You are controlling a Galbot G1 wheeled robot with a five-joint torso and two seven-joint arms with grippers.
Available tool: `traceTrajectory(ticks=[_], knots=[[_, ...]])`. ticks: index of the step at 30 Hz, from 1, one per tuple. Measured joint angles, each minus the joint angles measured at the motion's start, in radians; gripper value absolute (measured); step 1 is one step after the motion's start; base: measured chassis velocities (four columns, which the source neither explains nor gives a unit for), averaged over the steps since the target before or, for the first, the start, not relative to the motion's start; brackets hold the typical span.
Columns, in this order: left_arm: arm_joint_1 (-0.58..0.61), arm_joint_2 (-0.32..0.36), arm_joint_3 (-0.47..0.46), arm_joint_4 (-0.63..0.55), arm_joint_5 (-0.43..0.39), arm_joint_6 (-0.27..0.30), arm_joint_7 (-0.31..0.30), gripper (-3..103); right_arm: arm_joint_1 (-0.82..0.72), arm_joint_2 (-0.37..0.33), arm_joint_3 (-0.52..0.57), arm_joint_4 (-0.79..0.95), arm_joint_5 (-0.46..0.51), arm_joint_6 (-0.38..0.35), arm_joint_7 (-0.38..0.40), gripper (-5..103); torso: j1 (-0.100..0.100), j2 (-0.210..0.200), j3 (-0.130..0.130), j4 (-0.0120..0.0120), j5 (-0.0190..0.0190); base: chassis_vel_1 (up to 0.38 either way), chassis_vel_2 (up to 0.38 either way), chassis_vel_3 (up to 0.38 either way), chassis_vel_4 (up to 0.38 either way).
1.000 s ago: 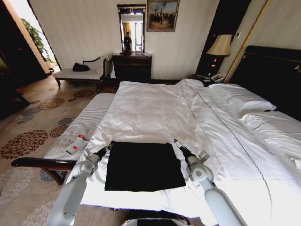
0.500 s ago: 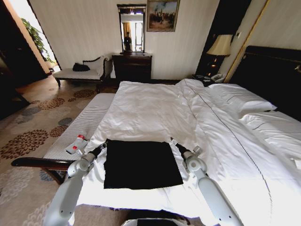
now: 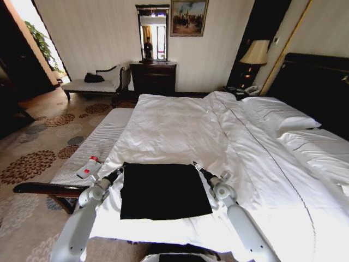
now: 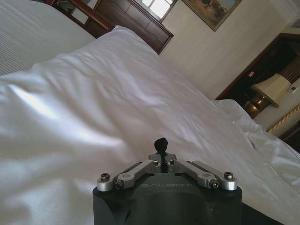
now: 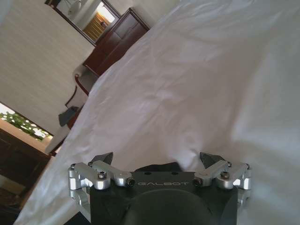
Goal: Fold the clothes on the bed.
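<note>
A: Status?
B: Black T-shirt [image 3: 164,190] lies as a flat rectangle at the bed's [image 3: 180,125] near edge. Left gripper [image 3: 120,168] pinched narrow at its far-left corner; right gripper [image 3: 196,165] spread wide at far-right.
A: Step?
B: Looks like corner grasp. Right needs closing on fabric.

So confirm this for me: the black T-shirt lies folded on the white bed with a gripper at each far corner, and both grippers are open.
Not quite. Only the right gripper is open, its fingers spread wide at the black T-shirt on the bed. The left wrist view shows the left gripper shut. The rest holds: a gripper sits at each far corner.
</note>
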Motion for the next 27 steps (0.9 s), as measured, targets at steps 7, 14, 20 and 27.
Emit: traceTrajectory(ticks=[7, 14, 20, 27], knots=[[0.002, 0.002, 0.001, 0.0, 0.002, 0.0, 0.003, 1, -0.008, 0.023, -0.038, 0.0, -0.024, 0.023, -0.049, 100, 0.0, 0.0, 0.0, 0.0001, 0.0, 0.0, 0.0, 0.0, 0.0], [0.006, 0.001, -0.003, -0.001, 0.004, 0.0, 0.006, 1, -0.007, 0.03, -0.043, -0.017, -0.031, 0.028, -0.055, 100, 0.0, 0.0, 0.0, 0.0001, -0.0001, 0.0, 0.0, 0.0, 0.0], [0.003, -0.001, -0.002, 0.006, 0.008, -0.003, 0.008, 1, -0.009, 0.032, -0.038, -0.027, -0.031, 0.034, -0.055, 80, 0.0, 0.0, 0.0, 0.0, 0.0, 0.0, 0.0, 0.0, 0.0], [-0.001, -0.004, 0.003, 0.006, 0.011, -0.005, 0.008, 1, -0.005, 0.023, -0.028, -0.042, -0.047, 0.037, -0.06, 58, 0.0, 0.0, 0.0, 0.0, 0.0, 0.0, 0.0, 0.0, 0.0]])
